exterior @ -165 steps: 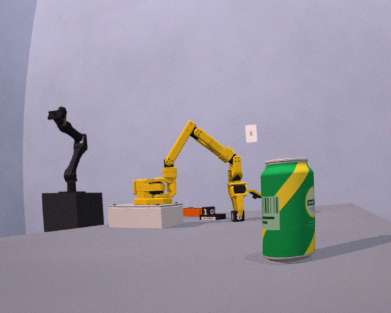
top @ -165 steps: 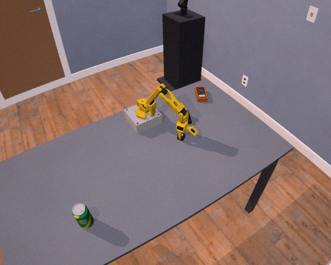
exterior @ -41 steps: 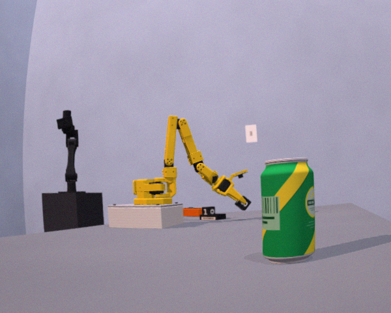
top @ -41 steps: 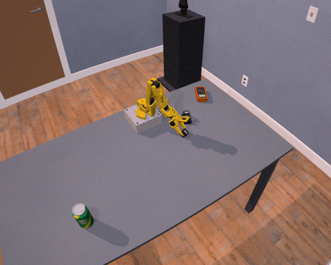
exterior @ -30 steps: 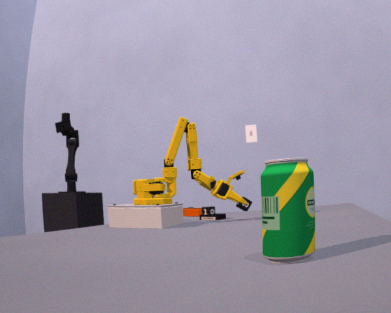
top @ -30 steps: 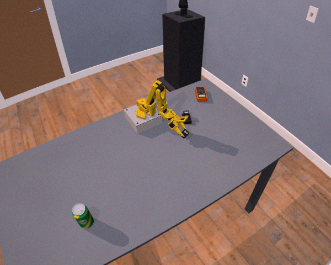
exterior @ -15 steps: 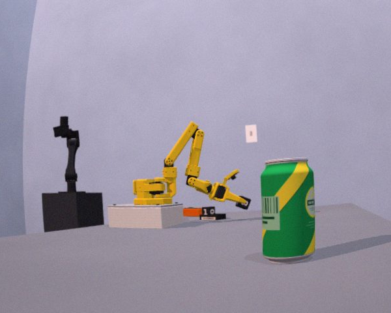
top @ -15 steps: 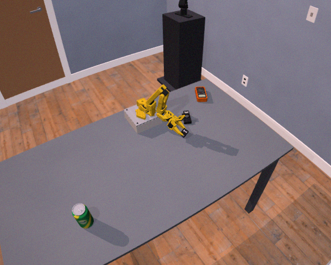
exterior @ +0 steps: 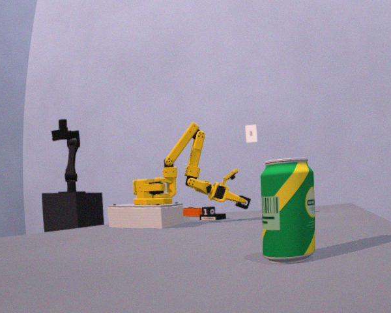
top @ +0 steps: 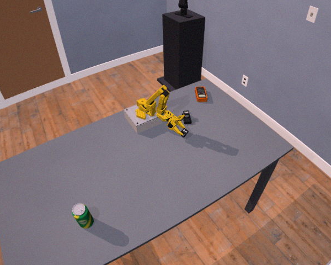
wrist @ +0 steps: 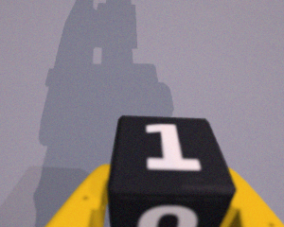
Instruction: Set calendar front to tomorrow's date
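My gripper (top: 184,131) (exterior: 244,202) (wrist: 169,183) is shut on a black cube (top: 183,133) (wrist: 158,182), raised above the table. In the wrist view the cube's upper face shows a white 1, upright; the face below it shows the top of a rounded digit, cut off by the frame. The tray (top: 187,121) (exterior: 219,216) stands behind the gripper, near the robot's base. The other cube (top: 186,112) (exterior: 208,211) sits at one end of the tray, with a 1 and what looks like a 0 on the sides seen in the exterior view. The month's name is not readable.
An orange multimeter (top: 201,94) (exterior: 191,211) lies beyond the tray. A green and yellow can (top: 84,219) (exterior: 279,242) stands far off on the table. The arm's pale base block (top: 147,125) (exterior: 135,217) is beside the tray. A black pedestal (top: 183,51) (exterior: 61,212) carries another arm.
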Robot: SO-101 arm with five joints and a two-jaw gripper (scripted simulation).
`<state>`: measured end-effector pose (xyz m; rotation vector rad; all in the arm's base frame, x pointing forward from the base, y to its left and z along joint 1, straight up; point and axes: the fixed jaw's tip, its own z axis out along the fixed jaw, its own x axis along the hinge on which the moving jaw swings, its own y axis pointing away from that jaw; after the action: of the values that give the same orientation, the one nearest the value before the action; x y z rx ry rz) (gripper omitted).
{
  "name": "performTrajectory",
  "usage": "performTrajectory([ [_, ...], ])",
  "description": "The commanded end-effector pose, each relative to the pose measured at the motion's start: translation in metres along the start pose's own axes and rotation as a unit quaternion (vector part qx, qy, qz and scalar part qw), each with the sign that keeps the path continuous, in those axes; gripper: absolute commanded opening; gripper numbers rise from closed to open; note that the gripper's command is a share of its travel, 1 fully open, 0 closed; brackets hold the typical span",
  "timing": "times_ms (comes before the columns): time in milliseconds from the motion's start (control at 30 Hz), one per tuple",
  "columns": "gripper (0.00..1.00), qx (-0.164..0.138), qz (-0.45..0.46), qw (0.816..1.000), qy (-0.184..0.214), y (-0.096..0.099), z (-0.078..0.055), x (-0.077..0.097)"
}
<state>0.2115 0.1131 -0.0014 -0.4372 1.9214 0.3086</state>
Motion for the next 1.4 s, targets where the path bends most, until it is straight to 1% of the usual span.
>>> performTrajectory([
  [0, 0.00, 0.005, 0.007, 1.000, 0.002, -0.0023, -0.0016, 0.0020],
  [867, 0.00, 0.005, 0.008, 1.000, -0.001, -0.0023, -0.0021, 0.0007],
  [1367, 0.00, 0.005, 0.008, 1.000, -0.001, -0.0024, 0.0000, 0.0061],
])
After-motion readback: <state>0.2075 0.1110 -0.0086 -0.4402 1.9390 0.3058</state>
